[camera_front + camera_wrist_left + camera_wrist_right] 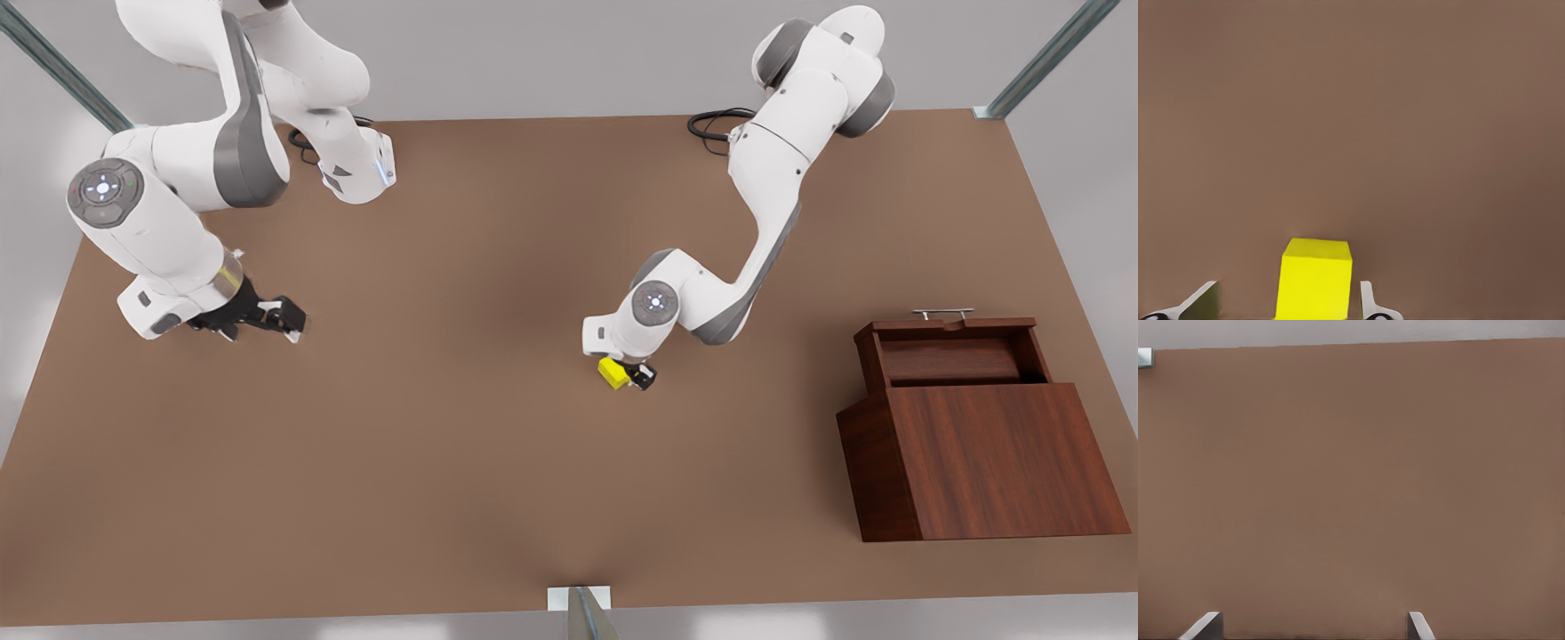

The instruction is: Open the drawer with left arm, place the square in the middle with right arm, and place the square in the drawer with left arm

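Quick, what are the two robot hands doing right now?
Left gripper: open, fingers either side of the yellow square, gaps showing.
Right gripper: open, holding nothing, waiting above the table.

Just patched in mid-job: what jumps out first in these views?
The yellow square sits mid-table between the left gripper's open fingers, with gaps either side. At the front view's right the drawer stands pulled open. The right gripper waits open at the front view's left.

The yellow cube [1315, 280] is cut off by the left wrist view's edge, as are the left gripper's fingertips [1201, 303]. The drawer [956, 351] interior is partly hidden by its cabinet [987, 458].
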Action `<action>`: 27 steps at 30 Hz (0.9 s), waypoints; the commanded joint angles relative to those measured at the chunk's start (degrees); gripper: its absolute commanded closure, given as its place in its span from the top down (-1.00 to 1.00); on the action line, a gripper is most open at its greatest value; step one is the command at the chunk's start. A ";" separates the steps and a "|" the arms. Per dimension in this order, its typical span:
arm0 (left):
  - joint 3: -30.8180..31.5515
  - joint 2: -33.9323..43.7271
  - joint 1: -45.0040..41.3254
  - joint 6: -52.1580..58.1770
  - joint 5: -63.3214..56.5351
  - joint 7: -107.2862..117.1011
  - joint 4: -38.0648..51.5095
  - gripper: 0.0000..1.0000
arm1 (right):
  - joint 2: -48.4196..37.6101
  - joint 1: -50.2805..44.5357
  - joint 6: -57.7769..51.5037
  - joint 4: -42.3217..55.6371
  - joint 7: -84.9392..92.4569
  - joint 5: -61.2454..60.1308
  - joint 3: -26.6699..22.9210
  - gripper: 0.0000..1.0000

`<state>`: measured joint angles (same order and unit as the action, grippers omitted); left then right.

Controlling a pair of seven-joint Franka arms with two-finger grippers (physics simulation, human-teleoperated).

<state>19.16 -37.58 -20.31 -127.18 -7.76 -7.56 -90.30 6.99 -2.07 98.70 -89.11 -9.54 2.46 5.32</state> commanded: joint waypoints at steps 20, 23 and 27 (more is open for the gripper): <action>-1.23 -4.96 -1.75 -5.10 -3.40 -0.53 -3.56 1.00 | 3.82 0.92 2.29 1.57 1.28 -2.11 0.13 1.00; -2.02 -5.75 -2.63 -5.27 -3.40 -0.53 -3.39 1.00 | 3.90 1.01 2.46 1.66 1.54 -2.20 0.13 1.00; -2.37 -6.89 -2.81 -8.88 -3.40 -0.53 -4.27 0.92 | 3.82 0.92 2.29 1.57 1.36 -2.20 0.13 1.00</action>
<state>16.76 -44.69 -23.11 -136.28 -11.10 -8.09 -94.57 10.81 -1.18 100.99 -87.54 -8.17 0.26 5.45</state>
